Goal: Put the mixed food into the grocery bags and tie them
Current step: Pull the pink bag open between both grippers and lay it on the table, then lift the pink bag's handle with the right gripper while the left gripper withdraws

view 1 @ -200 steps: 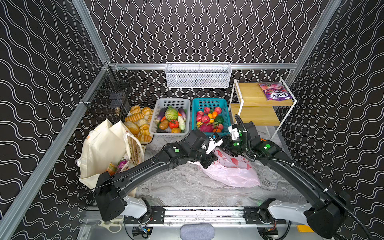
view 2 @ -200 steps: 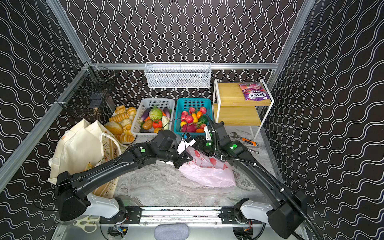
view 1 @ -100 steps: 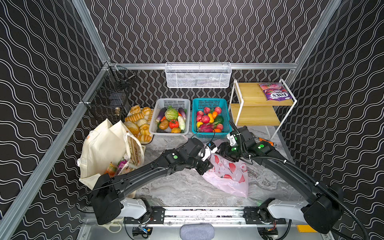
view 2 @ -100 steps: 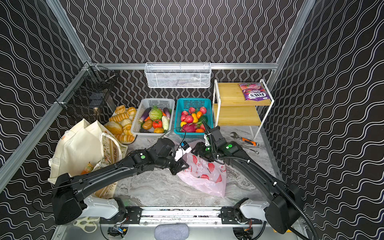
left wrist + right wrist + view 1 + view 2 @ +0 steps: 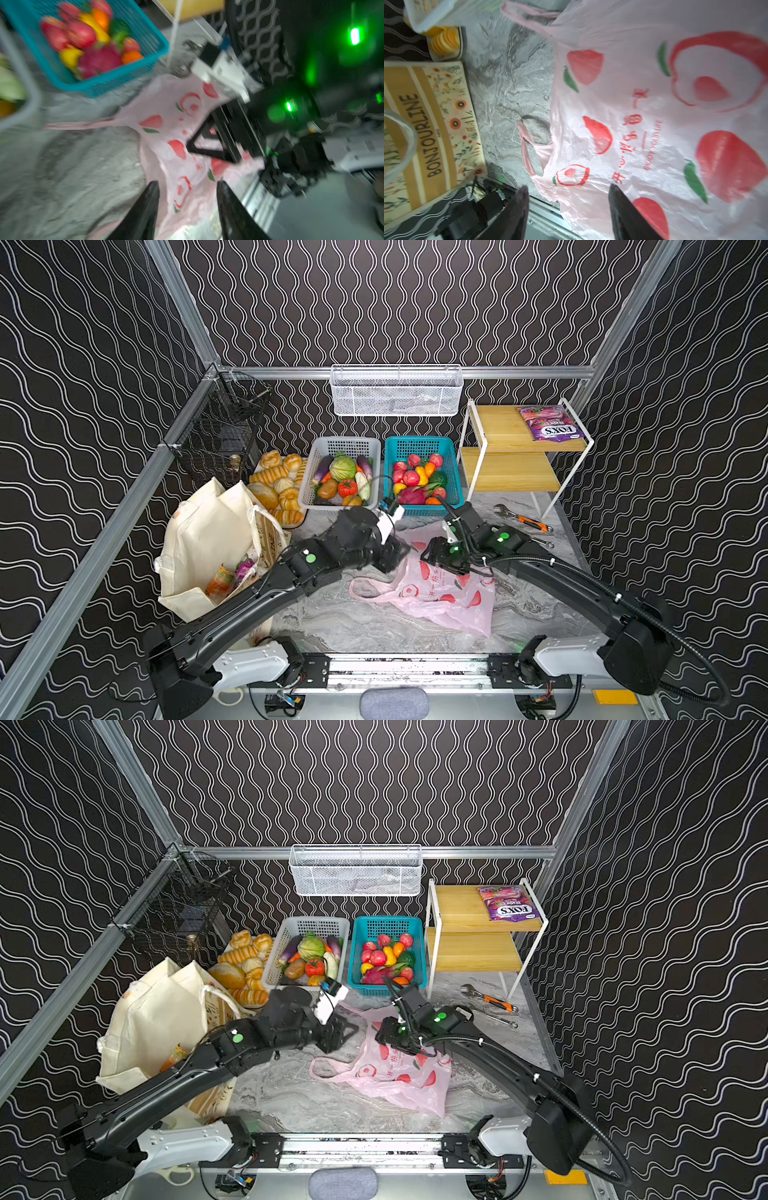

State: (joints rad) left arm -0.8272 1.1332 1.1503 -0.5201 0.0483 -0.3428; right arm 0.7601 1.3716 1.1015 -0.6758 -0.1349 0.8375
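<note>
The pink plastic bag lies flat and crumpled on the marble worktop, near the middle and a little to the right. One loop handle is stretched out to its left. Both arms reach over its far end. The left pincer is at the bag's far left edge. In the left wrist view its fingers stand apart, with only printed film beyond them and nothing gripped. The right pincer is over the far part of the bag, facing the left one. In the right wrist view its fingers are apart too, the bag below them and nothing clamped. Whether either pincer touches the film I cannot tell.

The cream canvas tote stands at the left edge of the worktop, mouth open, with an orange packet and a purple packet inside. At the far side a grey basket holds the cabbage, tomato and potato. A teal basket of fruit sits just to its right and bread rolls just to its left. A purple FOX'S pouch lies on top of the wooden shelf at the far right
</note>
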